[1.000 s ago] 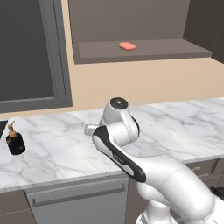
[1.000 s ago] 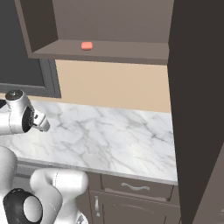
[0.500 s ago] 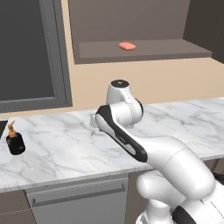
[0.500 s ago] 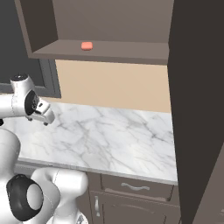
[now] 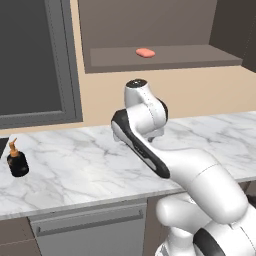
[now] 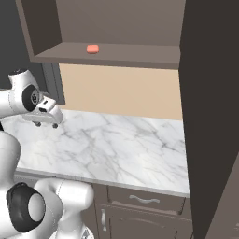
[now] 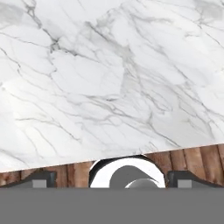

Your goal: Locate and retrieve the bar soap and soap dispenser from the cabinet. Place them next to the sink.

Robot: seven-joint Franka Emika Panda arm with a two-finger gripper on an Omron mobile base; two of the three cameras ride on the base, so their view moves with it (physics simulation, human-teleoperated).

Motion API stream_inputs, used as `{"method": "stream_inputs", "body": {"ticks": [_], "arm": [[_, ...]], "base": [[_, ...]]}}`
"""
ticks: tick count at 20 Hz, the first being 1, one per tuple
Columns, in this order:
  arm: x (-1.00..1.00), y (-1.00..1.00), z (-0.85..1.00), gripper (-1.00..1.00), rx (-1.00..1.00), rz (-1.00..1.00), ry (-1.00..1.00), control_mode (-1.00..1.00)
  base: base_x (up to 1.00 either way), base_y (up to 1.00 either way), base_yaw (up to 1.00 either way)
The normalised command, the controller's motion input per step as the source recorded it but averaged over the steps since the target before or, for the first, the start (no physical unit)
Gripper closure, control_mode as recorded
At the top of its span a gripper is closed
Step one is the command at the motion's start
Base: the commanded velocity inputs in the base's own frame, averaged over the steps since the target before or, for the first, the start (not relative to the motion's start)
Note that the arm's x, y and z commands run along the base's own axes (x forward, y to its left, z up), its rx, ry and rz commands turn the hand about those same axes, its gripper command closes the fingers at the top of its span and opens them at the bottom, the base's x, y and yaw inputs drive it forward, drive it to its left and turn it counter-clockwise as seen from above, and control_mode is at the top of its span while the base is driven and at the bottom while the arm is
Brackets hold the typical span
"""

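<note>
Nearest me stands the white arm, folded at its elbow over the front of the marble desk (image 5: 75, 170). Its hand (image 6: 46, 122) hangs high over the stone near the desk's left part, fingers spread wide and grasping nothing; from the hand view the two dark fingertips (image 7: 41, 178) stand far apart above bare marble. One grey drawer front (image 5: 90, 227) with a bar handle sits under the desk edge. Off at the desk's left end stands one soap dispenser (image 5: 17, 160), black with an orange-brown pump, well apart from the hand. Beyond, against the wall, the dark cabinet (image 6: 107, 28) is open, and one bar soap (image 6: 92, 48) lies alone on its shelf (image 5: 200, 56), nothing before it.
</note>
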Motion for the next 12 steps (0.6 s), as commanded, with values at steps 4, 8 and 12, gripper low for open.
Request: {"method": "stream_inputs", "body": {"ticks": [4, 8, 12], "arm": [[-0.18, -0.43, 0.40, -1.00, -0.05, 0.16, -0.10, -1.00], [-0.10, -0.30, 0.53, -1.00, -0.01, 0.03, -0.06, -1.00], [-0.28, -0.26, 0.59, -1.00, 0.01, 0.02, -0.24, -1.00]], "base": [[0.00, 0.00, 0.00], [0.00, 0.00, 0.00], [0.00, 0.00, 0.00]]}}
